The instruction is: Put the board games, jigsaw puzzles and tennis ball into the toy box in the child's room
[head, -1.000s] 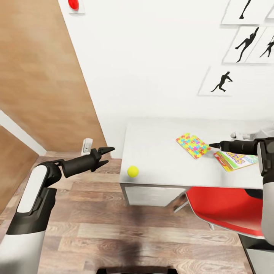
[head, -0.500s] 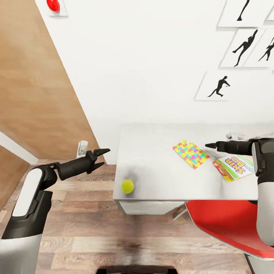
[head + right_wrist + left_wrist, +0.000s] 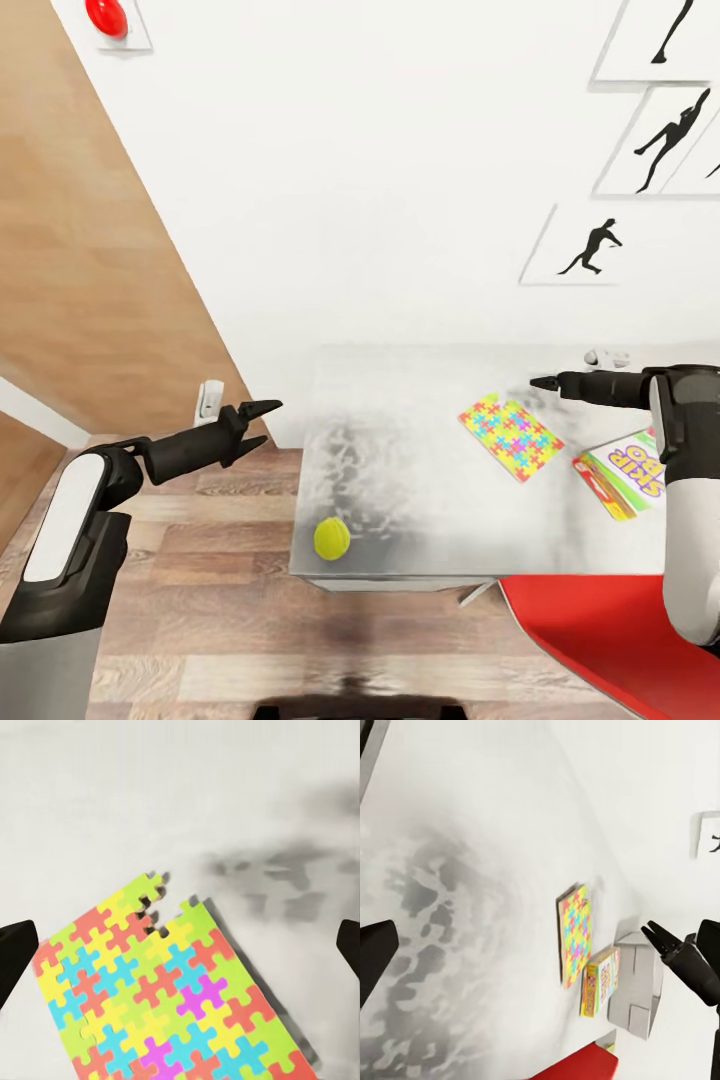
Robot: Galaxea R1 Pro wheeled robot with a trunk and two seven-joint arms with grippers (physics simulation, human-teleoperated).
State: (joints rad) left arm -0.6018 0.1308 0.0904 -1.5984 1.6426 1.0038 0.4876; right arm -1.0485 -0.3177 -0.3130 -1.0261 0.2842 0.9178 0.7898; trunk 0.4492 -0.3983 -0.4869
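Board game (image 3: 628,474) partly behind right arm (image 3: 690,520).

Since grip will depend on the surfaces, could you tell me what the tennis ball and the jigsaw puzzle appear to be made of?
The tennis ball looks matte and felt-like, plain yellow-green without shine. The jigsaw puzzle looks like thin, flat cardboard or foam, with matte, bright interlocking pieces; which one is unclear.
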